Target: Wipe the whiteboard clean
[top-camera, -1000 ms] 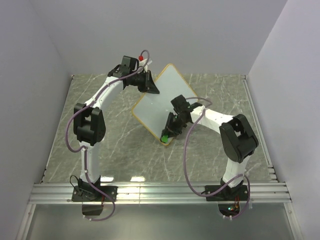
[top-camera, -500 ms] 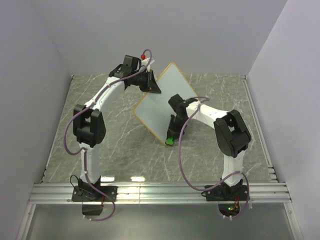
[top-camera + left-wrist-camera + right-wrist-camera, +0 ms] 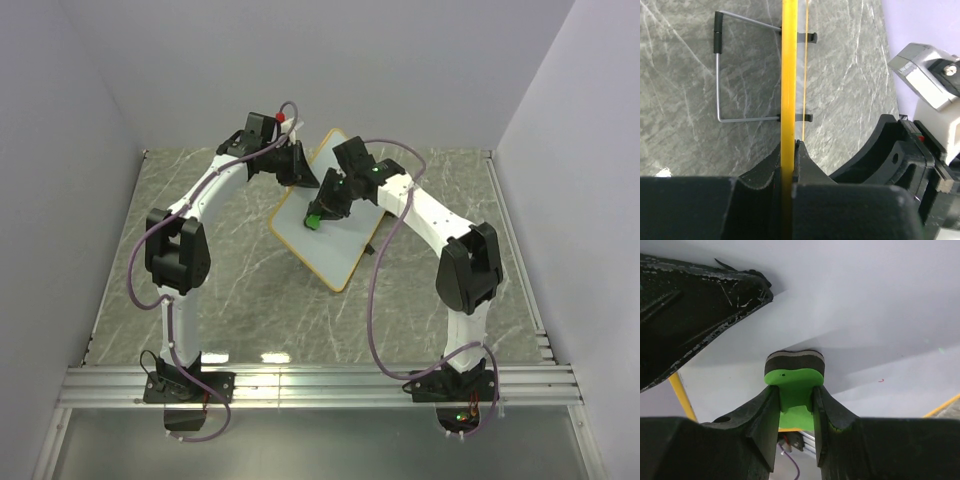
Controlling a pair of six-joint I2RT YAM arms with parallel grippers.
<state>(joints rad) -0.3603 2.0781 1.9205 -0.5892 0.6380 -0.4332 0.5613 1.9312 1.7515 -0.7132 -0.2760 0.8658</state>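
The whiteboard (image 3: 335,225) is white with an orange-yellow rim and stands tilted on the table. My left gripper (image 3: 303,178) is shut on its upper left rim, seen edge-on in the left wrist view (image 3: 789,100). My right gripper (image 3: 322,211) is shut on the green eraser (image 3: 314,219) and presses its dark felt face against the board's upper left part. In the right wrist view the eraser (image 3: 794,375) sits between my fingers (image 3: 765,410) against the white surface (image 3: 865,300). A tiny red mark (image 3: 881,380) shows on the board.
A wire stand with black clips (image 3: 720,75) sticks out behind the board over the grey marble table (image 3: 240,290). Pale grey walls close in the back and sides. A metal rail (image 3: 320,385) runs along the near edge.
My right gripper has moved the eraser from the board's lower corner up across the surface to its upper left part. The left gripper has kept its hold on the rim.
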